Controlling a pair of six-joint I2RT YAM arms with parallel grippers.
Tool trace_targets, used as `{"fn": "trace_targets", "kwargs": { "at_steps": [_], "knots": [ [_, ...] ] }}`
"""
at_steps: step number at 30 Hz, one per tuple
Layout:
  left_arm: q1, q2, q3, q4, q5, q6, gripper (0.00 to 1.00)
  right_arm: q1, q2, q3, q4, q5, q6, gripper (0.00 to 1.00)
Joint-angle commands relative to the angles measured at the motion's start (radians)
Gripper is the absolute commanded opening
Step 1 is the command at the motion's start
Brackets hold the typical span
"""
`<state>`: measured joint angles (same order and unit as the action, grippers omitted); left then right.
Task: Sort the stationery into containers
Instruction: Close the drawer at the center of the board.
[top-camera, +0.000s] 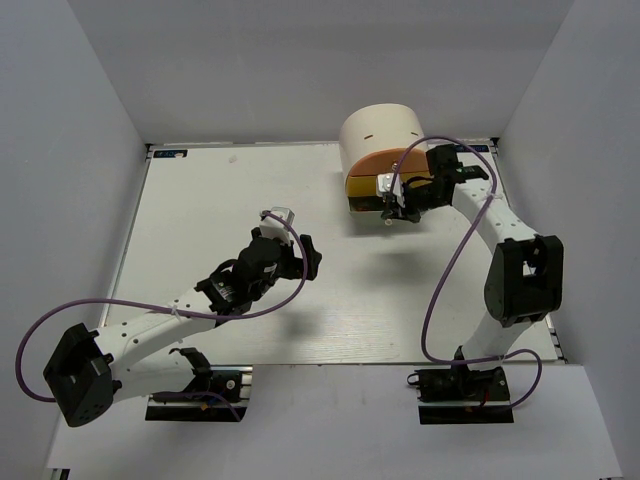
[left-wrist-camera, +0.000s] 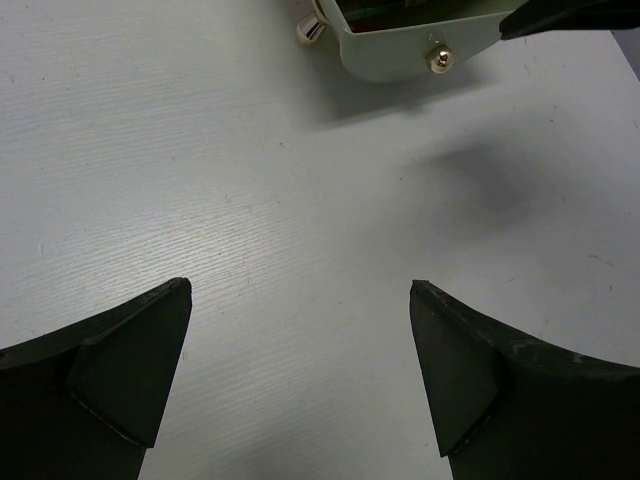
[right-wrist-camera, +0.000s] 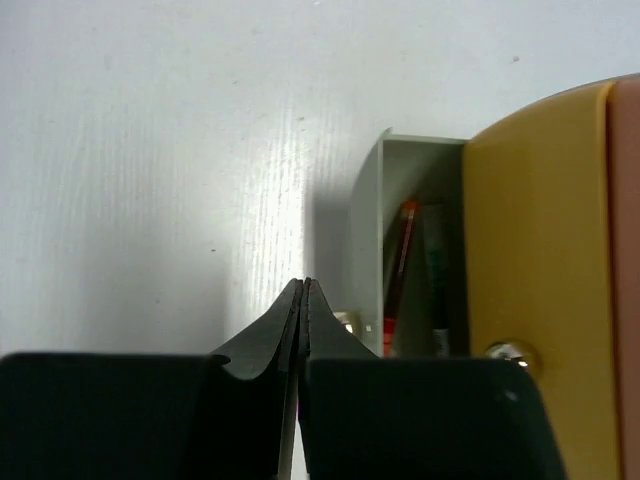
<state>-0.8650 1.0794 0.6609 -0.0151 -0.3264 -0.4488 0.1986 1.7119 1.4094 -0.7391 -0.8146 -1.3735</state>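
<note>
Your left end effector (left-wrist-camera: 300, 300) hangs wide open, empty, over the table (left-wrist-camera: 180, 150) short of the drawer unit (top-camera: 380, 130). Your right end effector (right-wrist-camera: 303, 288), pinched shut on nothing, sits beside the knob (right-wrist-camera: 347, 322) of its open green drawer (right-wrist-camera: 366, 220), red pen (right-wrist-camera: 400, 250) inside; a crooked push could jam it.
</note>
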Motion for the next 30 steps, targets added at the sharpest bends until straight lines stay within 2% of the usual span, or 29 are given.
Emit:
{"fn": "trace_targets", "kwargs": {
  "at_steps": [1, 5, 16, 30],
  "knots": [
    [0.004, -0.001, -0.006, 0.012, 0.007, 0.007, 1.0, 0.002, 0.009, -0.022, -0.1, -0.012, -0.05, 0.0],
    [0.004, -0.001, -0.006, 0.012, 0.007, 0.007, 1.0, 0.021, 0.011, -0.084, 0.03, 0.044, 0.026, 0.0],
    [0.004, 0.019, 0.023, 0.003, 0.007, 0.007, 1.0, 0.075, 0.074, -0.118, 0.346, 0.245, 0.238, 0.0],
    [0.004, 0.037, 0.023, -0.006, 0.007, 0.007, 1.0, 0.081, 0.091, -0.147, 0.514, 0.428, 0.324, 0.0]
  ]
}}
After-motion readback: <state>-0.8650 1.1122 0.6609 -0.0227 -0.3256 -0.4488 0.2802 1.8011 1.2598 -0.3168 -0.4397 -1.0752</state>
